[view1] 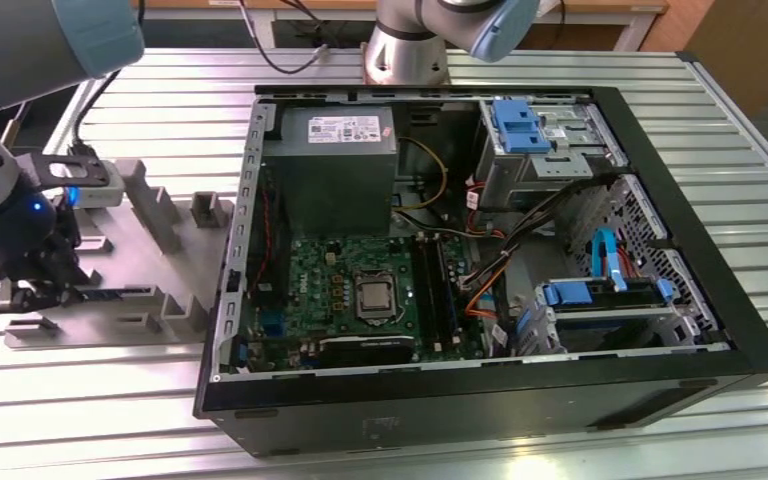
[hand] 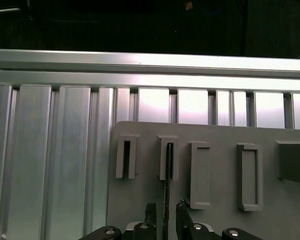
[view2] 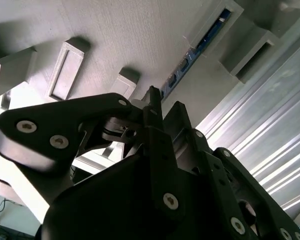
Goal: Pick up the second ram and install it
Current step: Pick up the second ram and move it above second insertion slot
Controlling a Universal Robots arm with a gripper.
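The hand (view1: 40, 290) is low over a grey fixture plate (view1: 124, 262) that lies flat on the ribbed metal desk (view1: 117, 400), close to the desk's edge on the exterior view's left. The second ram (view1: 124, 293) stands on its long edge in this plate, near the plate's edge that faces the bottom of the exterior view, with one end seated in a slotted grey block (hand: 168, 161). In the first wrist view the ram (hand: 167, 182) appears edge-on as a thin dark line, running from that block to the hand (hand: 166, 212), where it passes between the two black fingers (hand: 151, 214). A narrow strip of grey plate shows on each side of the stick, so the hand is only slightly open, straddling the ram without visibly pinching it. In the second wrist view the ram's blue-green edge (view2: 202, 42) slants across the plate (view2: 115, 40) and ends between the fingertips of the hand (view2: 165, 105), with the desk's bright ribs (view2: 270, 100) just beside the plate. Other grey blocks (view1: 157, 210) stand upright on the plate, apart from the ram. An open black computer case (view1: 491, 395) lies on the desk just beside the plate, on the exterior view's right, with its green motherboard (view1: 337, 265) and long black memory slots (view1: 431, 280) facing up, well apart from the hand.
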